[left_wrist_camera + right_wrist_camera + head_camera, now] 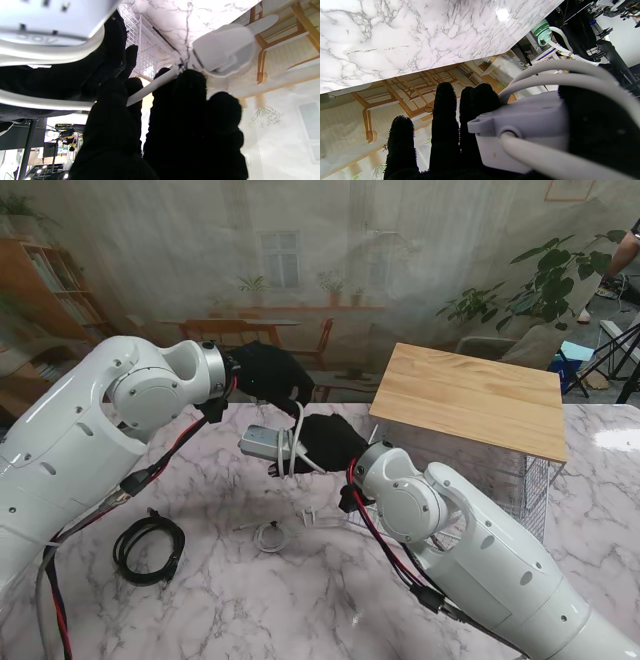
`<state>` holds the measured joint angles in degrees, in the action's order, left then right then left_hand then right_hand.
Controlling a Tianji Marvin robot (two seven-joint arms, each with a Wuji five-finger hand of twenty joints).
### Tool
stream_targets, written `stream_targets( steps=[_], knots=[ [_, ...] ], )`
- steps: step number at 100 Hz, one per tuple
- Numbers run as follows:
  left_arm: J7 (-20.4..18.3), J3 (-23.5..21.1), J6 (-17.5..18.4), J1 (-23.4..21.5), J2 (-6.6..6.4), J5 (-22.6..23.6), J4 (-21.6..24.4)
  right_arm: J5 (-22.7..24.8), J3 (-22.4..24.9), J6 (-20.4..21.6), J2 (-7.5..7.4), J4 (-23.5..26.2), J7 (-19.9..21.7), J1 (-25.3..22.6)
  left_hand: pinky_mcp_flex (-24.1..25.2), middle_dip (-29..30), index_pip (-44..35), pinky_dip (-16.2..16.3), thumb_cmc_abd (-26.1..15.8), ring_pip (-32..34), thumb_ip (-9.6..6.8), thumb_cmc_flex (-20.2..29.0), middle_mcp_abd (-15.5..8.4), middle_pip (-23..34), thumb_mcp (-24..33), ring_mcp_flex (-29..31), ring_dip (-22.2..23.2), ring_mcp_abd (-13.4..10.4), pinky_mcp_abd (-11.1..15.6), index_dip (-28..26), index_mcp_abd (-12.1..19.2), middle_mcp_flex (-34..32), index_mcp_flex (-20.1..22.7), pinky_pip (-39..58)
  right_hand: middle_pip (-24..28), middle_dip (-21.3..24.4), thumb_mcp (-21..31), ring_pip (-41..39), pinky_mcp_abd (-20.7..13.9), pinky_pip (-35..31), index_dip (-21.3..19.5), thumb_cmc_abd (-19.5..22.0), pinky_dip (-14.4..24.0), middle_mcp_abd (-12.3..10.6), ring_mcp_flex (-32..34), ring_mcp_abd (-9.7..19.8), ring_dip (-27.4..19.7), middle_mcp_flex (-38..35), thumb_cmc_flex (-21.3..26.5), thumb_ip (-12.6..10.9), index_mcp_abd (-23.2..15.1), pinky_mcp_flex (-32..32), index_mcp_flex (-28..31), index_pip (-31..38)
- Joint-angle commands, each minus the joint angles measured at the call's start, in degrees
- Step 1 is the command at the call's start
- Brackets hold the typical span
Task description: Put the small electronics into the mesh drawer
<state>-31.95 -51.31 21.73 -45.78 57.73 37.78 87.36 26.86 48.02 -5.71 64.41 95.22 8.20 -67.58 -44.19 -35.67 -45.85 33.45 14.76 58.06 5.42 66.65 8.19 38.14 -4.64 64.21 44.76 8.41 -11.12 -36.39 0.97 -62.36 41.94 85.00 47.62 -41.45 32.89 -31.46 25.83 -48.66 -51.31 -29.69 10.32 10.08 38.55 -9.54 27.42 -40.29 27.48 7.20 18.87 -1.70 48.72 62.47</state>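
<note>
A white power adapter (262,442) with looped white cords hangs above the marble table, between my two black-gloved hands. My right hand (325,442) is shut on it; the right wrist view shows the adapter body (525,125) pinned between fingers (445,125) and thumb. My left hand (265,375) sits just beyond, fingers (180,112) curled on the adapter's cord (155,85), with its white plug (222,52) at the fingertips. The white mesh drawer (535,480) stands to the right under a wooden top (470,395); its mesh (147,50) is also in the left wrist view.
A coiled black cable (148,547) lies on the table near my left arm. A small coiled white cable (268,535) and a tiny pale item (310,515) rest nearer to me than the adapter. The table's far edge runs behind the hands.
</note>
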Motion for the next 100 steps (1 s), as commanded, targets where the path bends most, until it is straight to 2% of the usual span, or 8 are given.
stream_targets(
  steps=[1, 19, 30, 40, 61, 78, 93, 100],
  knots=[
    [-0.48, 0.50, -0.82, 0.87, 0.42, -0.25, -1.30, -0.39, -0.56, 0.83, 0.07, 1.36, 0.57, -0.82, 0.96, -1.52, -0.11, 1.51, -7.04, -0.33, -4.70, 7.31, 2.00, 1.14, 6.54, -0.56, 0.95, 0.61, 0.13, 0.66, 1.22, -0.86, 0.74, 0.67, 2.87, 0.07, 18.40, -3.25, 0.50, 0.28, -0.44, 10.65, -1.23, -3.53, 0.31, 0.39, -0.26, -0.36, 11.89, -0.45, -9.51, 0.97, 3.68, 2.05],
    [-2.19, 3.04, -1.25, 2.11, 0.18, -1.14, -2.74, -1.67, -0.32, 0.99, 0.03, 1.61, 1.11, -1.07, 7.90, 5.35, 11.53, 0.76, -7.07, -12.33, -4.85, 4.49, 0.29, -8.41, 4.46, -6.81, -0.60, 3.88, 0.17, 10.34, 0.44, 4.74, -4.82, -7.36, 2.71, 0.09, 18.45, -3.16, 0.48, 0.13, -0.53, 10.60, -1.45, -3.52, 0.38, 0.40, -0.27, -0.47, 11.86, -0.46, -9.51, 0.88, 3.79, 1.96],
    [-4.05, 3.48, -1.05, 2.65, -0.30, 0.71, -2.76, -2.03, -0.17, 0.72, 0.06, 1.61, 1.15, -1.13, 19.20, 11.72, 33.21, 0.12, -7.79, -22.94, -4.53, -9.69, 0.49, -18.00, 4.00, -19.49, -1.59, 5.02, 1.06, 19.17, -0.81, 25.49, -20.84, -18.00, 2.67, 0.02, 18.53, -3.17, 0.52, 0.06, -0.56, 10.57, -1.57, -3.43, 0.37, 0.38, -0.25, -0.53, 11.90, -0.45, -9.45, 0.89, 3.86, 1.91],
    [-4.76, 3.32, -1.54, 2.68, -0.46, 1.14, -2.79, -2.24, -0.13, 0.51, 0.04, 1.64, 1.32, -1.15, 23.98, 18.34, 39.78, -0.65, -5.26, -28.79, -4.19, -18.39, 2.62, -24.21, 3.83, -27.12, -5.22, 6.05, 1.28, 22.94, -3.65, 39.80, -27.61, -22.87, 2.64, -0.10, 18.59, -3.20, 0.48, -0.04, -0.60, 10.52, -1.66, -3.41, 0.41, 0.34, -0.23, -0.55, 11.89, -0.43, -9.40, 0.84, 3.89, 1.87],
    [-5.27, 2.66, 0.07, 2.93, -0.76, 2.36, -2.88, -2.64, -0.15, 0.09, 0.14, 1.59, 1.18, -1.15, 27.02, 24.94, 43.03, -2.41, -2.85, -32.25, -4.12, -21.74, 4.79, -28.68, 4.40, -32.40, -9.60, 6.10, 1.71, 23.57, -3.47, 50.94, -29.37, -26.86, 2.58, -0.22, 18.67, -3.23, 0.47, -0.20, -0.65, 10.44, -1.82, -3.39, 0.42, 0.34, -0.20, -0.64, 11.88, -0.42, -9.31, 0.74, 3.95, 1.82],
    [-4.97, 1.37, 1.51, 2.42, -0.92, 3.10, -3.00, -2.94, 0.03, -0.27, 0.14, 1.72, 1.25, -1.32, 25.67, 23.80, 37.18, -1.89, -3.49, -30.68, -4.23, -15.29, 1.82, -25.47, 7.73, -30.02, -9.81, 5.31, 1.93, 19.80, 2.26, 44.78, -21.32, -25.35, 2.55, -0.25, 18.73, -3.26, 0.52, -0.30, -0.67, 10.45, -1.91, -3.33, 0.44, 0.31, -0.19, -0.64, 11.85, -0.40, -9.29, 0.70, 4.01, 1.79],
    [-5.10, -0.69, 1.41, 1.48, -1.05, 4.09, -2.88, -3.01, 0.32, -0.43, 0.18, 1.89, 1.05, -1.53, 25.92, 23.76, 37.70, -2.24, -4.96, -31.21, -4.57, -11.46, 1.86, -25.60, 9.59, -30.43, -10.17, 5.52, 1.86, 19.92, 2.38, 44.98, -22.47, -25.88, 2.54, -0.28, 18.77, -3.30, 0.49, -0.40, -0.70, 10.39, -1.99, -3.31, 0.45, 0.27, -0.17, -0.64, 11.86, -0.39, -9.29, 0.65, 4.00, 1.77],
    [-5.20, -1.90, 0.32, 0.74, -1.00, 2.95, -2.72, -2.98, 0.39, -0.44, 0.15, 1.93, 1.07, -1.57, 27.96, 24.43, 38.48, -4.46, -5.69, -35.57, -5.77, -8.28, 1.65, -26.83, 10.77, -34.07, -13.34, 6.75, -1.27, 20.67, 1.78, 46.67, -23.14, -29.91, 2.49, -0.25, 18.75, -3.24, 0.50, -0.38, -0.70, 10.49, -2.04, -3.36, 0.35, 0.33, -0.20, -0.62, 11.76, -0.38, -9.31, 0.73, 4.00, 1.75]
  ],
)
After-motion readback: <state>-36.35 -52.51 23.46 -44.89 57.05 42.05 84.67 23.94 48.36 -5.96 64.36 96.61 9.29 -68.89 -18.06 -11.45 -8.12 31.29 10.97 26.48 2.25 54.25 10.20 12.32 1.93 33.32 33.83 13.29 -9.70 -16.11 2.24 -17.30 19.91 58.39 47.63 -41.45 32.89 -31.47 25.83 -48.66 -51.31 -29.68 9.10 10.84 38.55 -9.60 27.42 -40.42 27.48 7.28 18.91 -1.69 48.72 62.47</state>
